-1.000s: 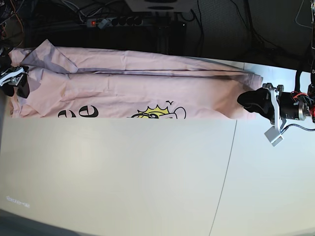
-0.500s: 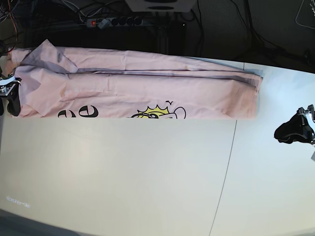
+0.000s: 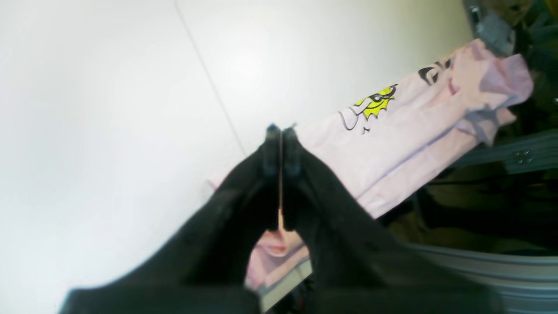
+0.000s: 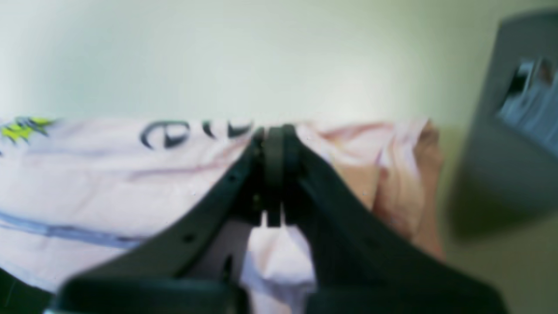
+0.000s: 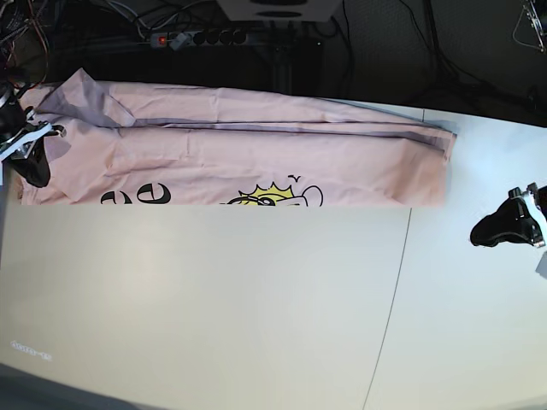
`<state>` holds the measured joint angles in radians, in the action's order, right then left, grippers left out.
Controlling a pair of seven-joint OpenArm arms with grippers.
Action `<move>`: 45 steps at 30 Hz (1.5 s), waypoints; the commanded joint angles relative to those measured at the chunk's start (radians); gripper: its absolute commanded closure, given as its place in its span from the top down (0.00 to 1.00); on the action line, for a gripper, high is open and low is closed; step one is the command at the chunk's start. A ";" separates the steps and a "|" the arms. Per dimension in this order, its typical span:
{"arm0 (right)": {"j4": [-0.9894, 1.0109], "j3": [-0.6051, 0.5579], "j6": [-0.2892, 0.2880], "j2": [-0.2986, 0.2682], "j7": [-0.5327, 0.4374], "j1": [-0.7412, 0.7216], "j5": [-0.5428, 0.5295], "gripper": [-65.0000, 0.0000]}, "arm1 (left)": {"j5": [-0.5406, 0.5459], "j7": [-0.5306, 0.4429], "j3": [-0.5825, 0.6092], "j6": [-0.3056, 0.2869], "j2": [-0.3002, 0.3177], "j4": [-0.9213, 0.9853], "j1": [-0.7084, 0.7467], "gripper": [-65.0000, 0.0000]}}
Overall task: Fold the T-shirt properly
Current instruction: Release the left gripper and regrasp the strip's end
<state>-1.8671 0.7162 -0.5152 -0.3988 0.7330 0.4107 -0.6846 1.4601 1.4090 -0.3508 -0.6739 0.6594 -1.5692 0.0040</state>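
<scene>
The T-shirt, folded long, lies along the table's far edge; both tools are closed, empty.

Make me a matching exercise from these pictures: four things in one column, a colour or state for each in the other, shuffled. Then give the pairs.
Things
1. T-shirt
2. left gripper
3. small graphic
4. table

Colour or state
A. yellow and black
B. white
C. pale pink, folded into a long band
D. fingers shut, off the cloth

Pairs: 1-C, 2-D, 3-A, 4-B
</scene>
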 commanded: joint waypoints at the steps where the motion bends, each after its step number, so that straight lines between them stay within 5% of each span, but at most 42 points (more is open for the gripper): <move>1: 0.008 -0.001 -0.068 -0.019 -0.026 -0.003 -0.010 0.00 | 0.023 -0.013 -0.003 -0.024 0.009 -0.016 0.000 0.00; 7: 0.129 -0.017 -0.067 -0.024 -0.051 -0.006 0.006 0.00 | 0.023 -0.013 0.048 -0.024 -0.064 -0.016 0.055 0.00; 13: 0.253 -0.016 -0.063 -0.084 -0.113 -0.006 0.178 0.00 | 0.023 -0.013 0.077 -0.024 -0.117 -0.016 0.055 0.00; 18: 0.334 -0.016 -0.057 -0.133 -0.156 -0.006 0.174 0.00 | 0.023 -0.013 0.077 -0.024 -0.119 -0.016 0.049 0.00; 25: 0.334 -0.016 -0.058 -0.132 -0.161 -0.008 0.071 0.00 | 0.023 -0.013 0.077 -0.024 -0.134 -0.016 0.049 0.00; 34: 0.334 -0.017 -0.061 -0.132 -0.152 -0.061 0.073 0.00 | 0.023 -0.013 0.167 -0.024 -0.183 -0.016 0.053 0.00; 38: 0.334 -0.018 -0.061 -0.132 -0.150 -0.061 0.075 0.00 | -0.140 -0.013 0.263 -0.024 -0.182 -0.015 0.060 0.00; 45: 0.353 -0.018 -0.061 -0.132 -0.149 -0.061 0.076 0.00 | -0.454 -0.225 0.316 -0.024 -0.177 0.005 0.077 0.00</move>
<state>-1.5017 0.6903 -0.5140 -0.5068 0.6029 0.3523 -0.6018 0.9909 1.1927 -0.0273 -0.6739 0.4660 -1.5551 0.0948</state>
